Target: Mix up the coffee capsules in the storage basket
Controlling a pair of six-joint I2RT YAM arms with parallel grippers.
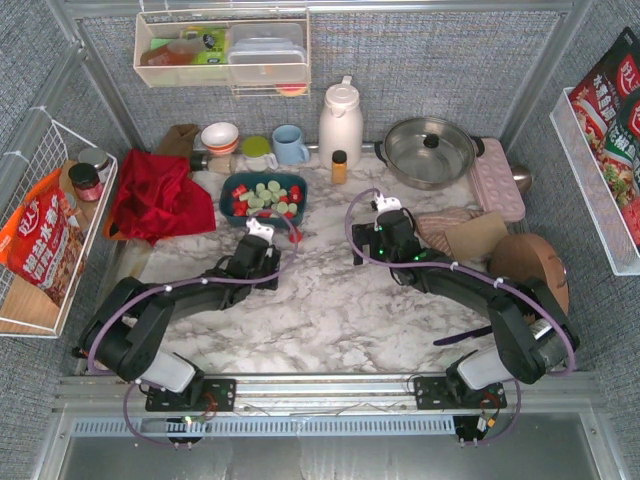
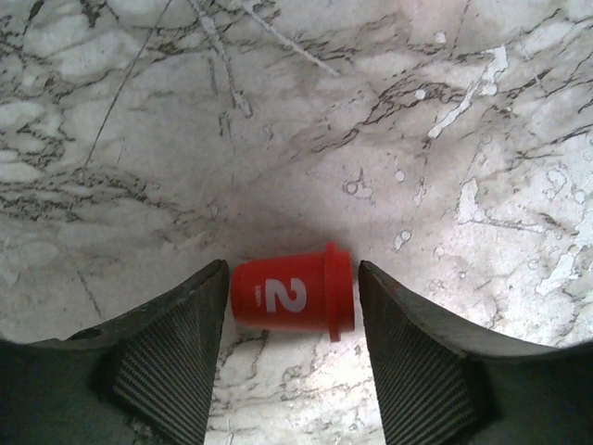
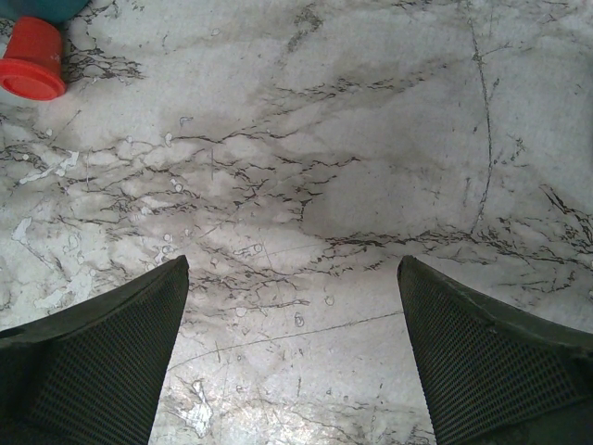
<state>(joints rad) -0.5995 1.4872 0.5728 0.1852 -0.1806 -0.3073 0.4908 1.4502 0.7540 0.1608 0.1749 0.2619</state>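
The dark teal storage basket (image 1: 229,189) stands at the back middle of the marble table and holds several red and mint green coffee capsules (image 1: 266,196). My left gripper (image 1: 261,229) is just in front of the basket. In the left wrist view it (image 2: 291,269) is open, with a red capsule marked "2" (image 2: 289,297) lying on its side on the marble between the fingers, not clamped. My right gripper (image 1: 386,206) is open and empty over bare marble (image 3: 292,264). Another red capsule (image 3: 31,61) stands on the table by the basket's corner (image 3: 44,7).
Behind the basket stands a blue mug, and to its right a small orange-brown bottle (image 1: 339,166), a white jug (image 1: 340,122) and a lidded steel pan (image 1: 430,150). A red cloth (image 1: 150,195) lies at the left. A pink tray (image 1: 497,178) and a wooden board (image 1: 530,265) are at the right.
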